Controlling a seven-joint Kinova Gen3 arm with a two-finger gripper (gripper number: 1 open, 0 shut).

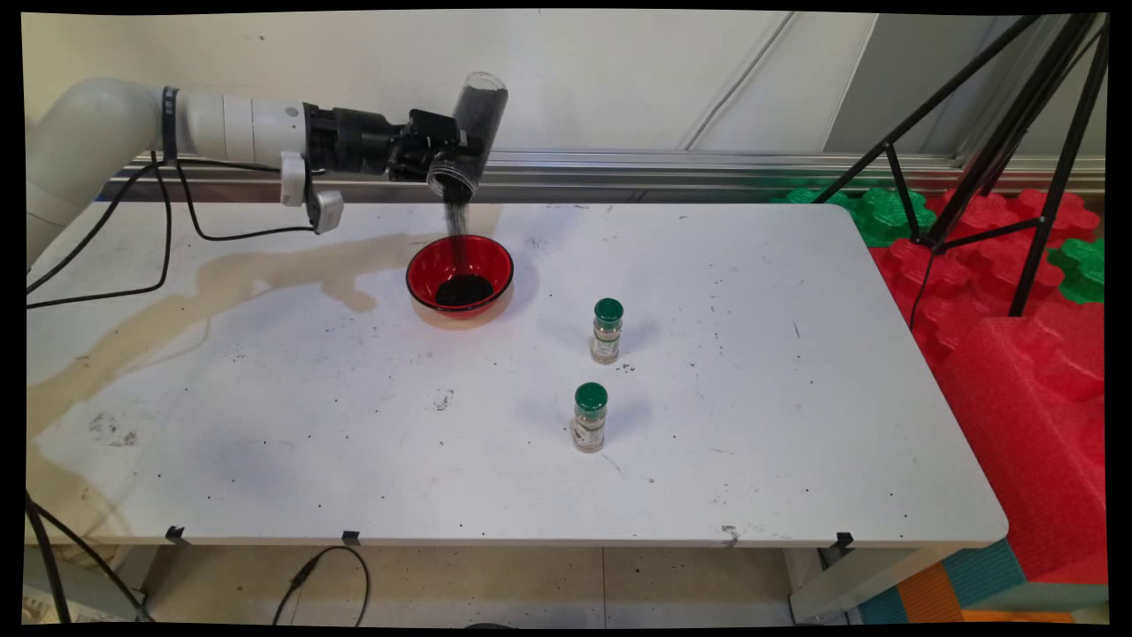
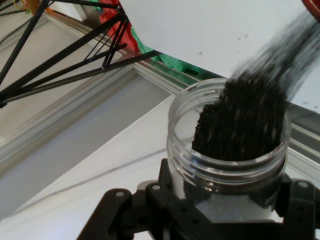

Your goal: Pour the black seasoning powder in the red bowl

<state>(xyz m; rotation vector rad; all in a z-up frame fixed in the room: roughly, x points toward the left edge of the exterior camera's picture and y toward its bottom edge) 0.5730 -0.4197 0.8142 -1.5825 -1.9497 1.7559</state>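
My gripper (image 1: 451, 146) is shut on a clear plastic jar (image 1: 473, 133) of black grains, held tipped with its mouth down above the red bowl (image 1: 460, 274). A thin stream of grains falls from the jar into the bowl, where a dark heap lies. In the hand view the jar (image 2: 227, 150) sits between my fingers, its open mouth full of black grains that stream off toward the upper right.
Two small spice jars with green caps stand right of the bowl, one farther back (image 1: 607, 331) and one nearer (image 1: 590, 417). A tan stain (image 1: 221, 283) runs across the table's left side. A black tripod (image 1: 1017, 133) and red and green foam blocks (image 1: 1017, 310) stand off the right edge.
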